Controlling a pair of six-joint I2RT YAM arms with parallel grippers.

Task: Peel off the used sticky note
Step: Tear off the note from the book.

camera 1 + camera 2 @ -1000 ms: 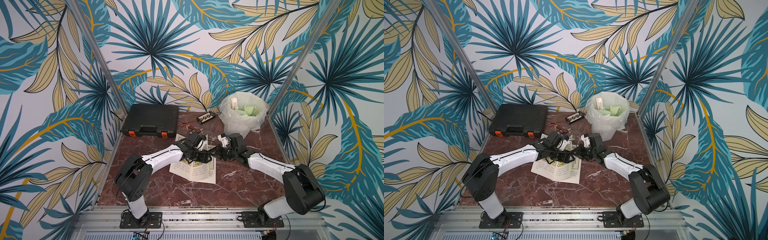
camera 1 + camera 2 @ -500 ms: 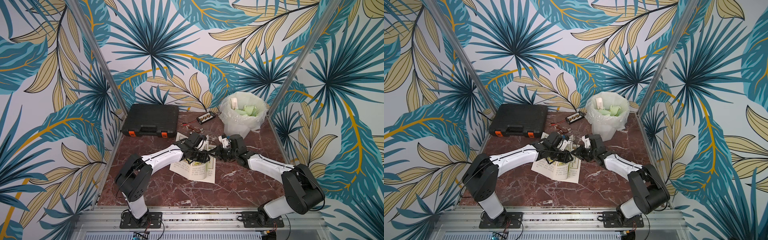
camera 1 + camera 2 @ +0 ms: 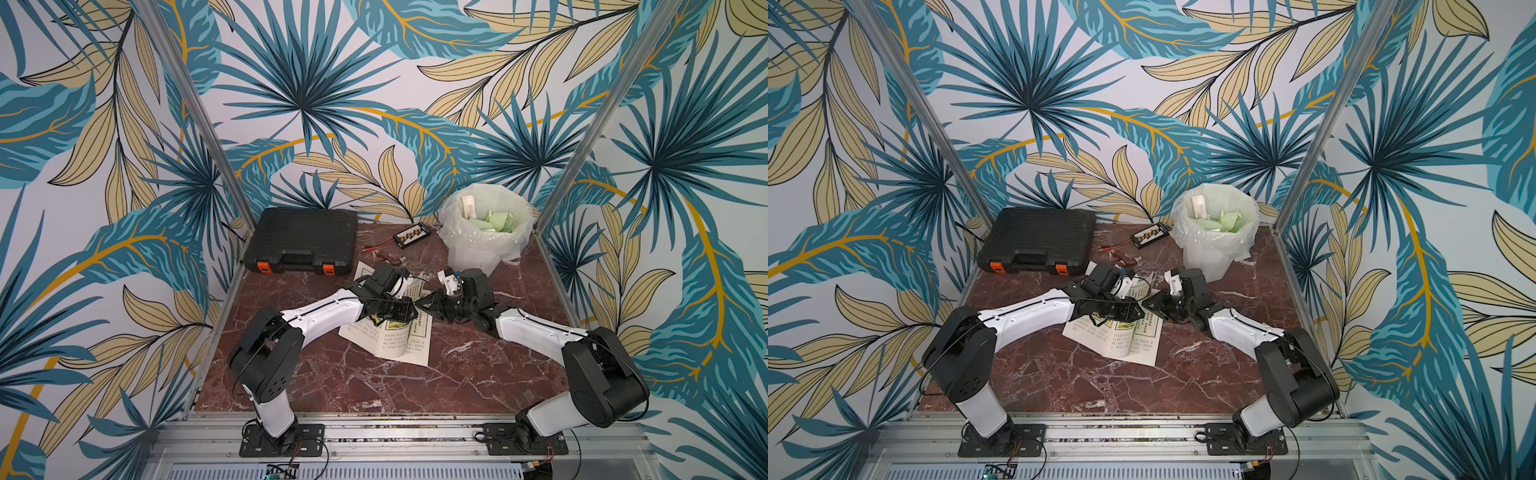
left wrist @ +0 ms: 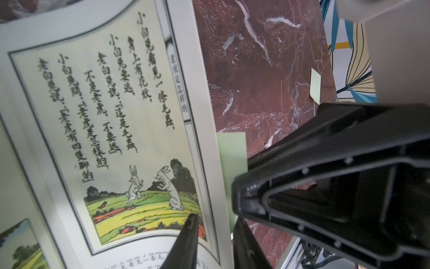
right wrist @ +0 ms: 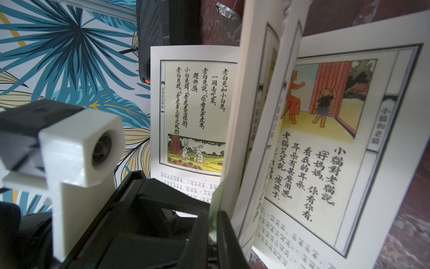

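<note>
An open picture book point(image 3: 399, 340) lies on the marble table, one page lifted upright. My left gripper point(image 4: 215, 220) is partly open around that page's outer edge, one finger on the printed side and one behind. A pale green sticky note point(image 4: 232, 153) sticks out past the same edge. My right gripper point(image 5: 213, 215) is slightly open around the sticky note point(image 5: 215, 198), whose strip runs between its fingers right beside the page. In both top views the two grippers point(image 3: 411, 309) point(image 3: 426, 303) meet tip to tip over the book's right-hand side.
A bag-lined white bin point(image 3: 486, 232) with green notes in it stands at the back right. A black tool case point(image 3: 303, 241) sits at the back left, and a small board with wires point(image 3: 411, 237) between them. Another green note point(image 4: 315, 86) lies on the table by the wall.
My left gripper's jaws have closed in on the page edge. The right gripper has stayed where it was. The book has stayed in place.
</note>
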